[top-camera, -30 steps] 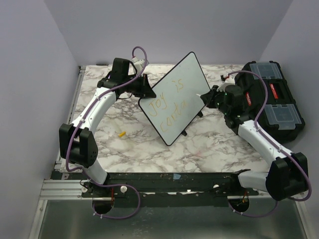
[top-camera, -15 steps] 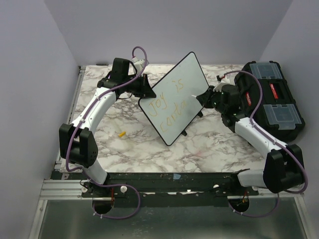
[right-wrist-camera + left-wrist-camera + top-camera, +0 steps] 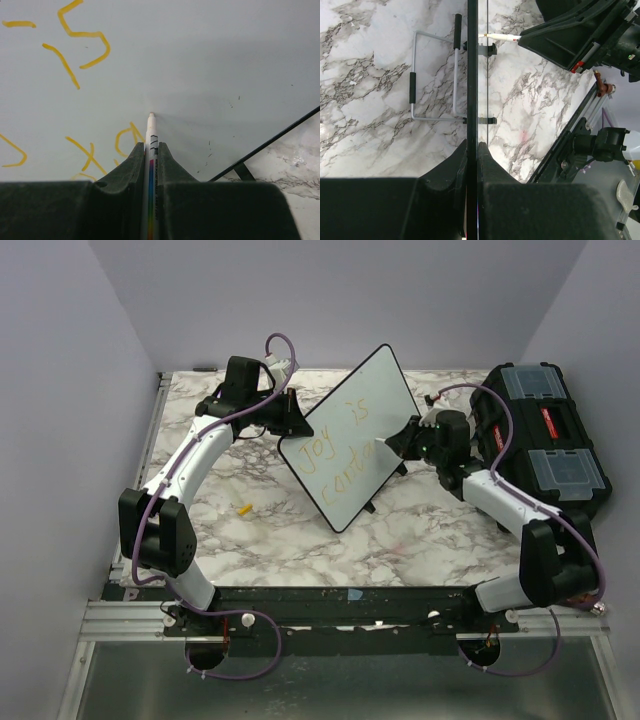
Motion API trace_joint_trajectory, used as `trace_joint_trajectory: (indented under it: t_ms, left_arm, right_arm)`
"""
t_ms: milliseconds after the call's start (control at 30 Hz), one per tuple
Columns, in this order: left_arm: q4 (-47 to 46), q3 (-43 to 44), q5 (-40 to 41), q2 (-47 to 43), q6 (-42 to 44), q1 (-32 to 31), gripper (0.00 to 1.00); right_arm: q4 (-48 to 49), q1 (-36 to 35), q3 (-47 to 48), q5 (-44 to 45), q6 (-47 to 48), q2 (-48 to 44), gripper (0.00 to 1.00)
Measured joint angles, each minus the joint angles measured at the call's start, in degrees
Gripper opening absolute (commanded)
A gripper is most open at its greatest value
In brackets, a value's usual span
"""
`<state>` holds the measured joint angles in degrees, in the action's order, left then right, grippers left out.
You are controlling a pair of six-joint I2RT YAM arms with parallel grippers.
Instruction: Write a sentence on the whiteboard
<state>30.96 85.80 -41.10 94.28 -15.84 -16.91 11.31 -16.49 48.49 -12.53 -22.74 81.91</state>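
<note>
The whiteboard point(image 3: 365, 405) stands tilted on the marble table, propped on its wire stand point(image 3: 434, 75). My left gripper point(image 3: 291, 427) is shut on its left rim, which the left wrist view shows edge-on between the jaws point(image 3: 472, 148). The sentence point(image 3: 338, 452) is in yellow-orange: "Joy is" above the letters "conta" point(image 3: 85, 150). My right gripper point(image 3: 151, 148) is shut on a white marker point(image 3: 151, 127) with a rainbow stripe. Its tip meets the board surface just right of the last letter. From above, the right gripper point(image 3: 402, 440) is at the board's right side.
A black toolbox point(image 3: 548, 440) with clear lids sits at the right edge, behind the right arm. A small yellow cap point(image 3: 244, 508) lies on the marble table point(image 3: 260, 540) left of the board. The board's lower right rim point(image 3: 270, 147) runs close beside the marker.
My right gripper has moved left with the marker, bringing its tip closer to the last letter. The left arm and the board have stayed still.
</note>
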Motion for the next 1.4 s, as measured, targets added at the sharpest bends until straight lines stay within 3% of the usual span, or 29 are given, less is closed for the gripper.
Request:
trace_joint_trajectory:
  t_ms: [1400]
  left_arm:
    - [0.15,0.00,0.37,0.00,-0.04,-0.04,0.00]
  right_arm:
    - [0.72,0.11,-1.42,-3.76,-0.17,0.55,0.01]
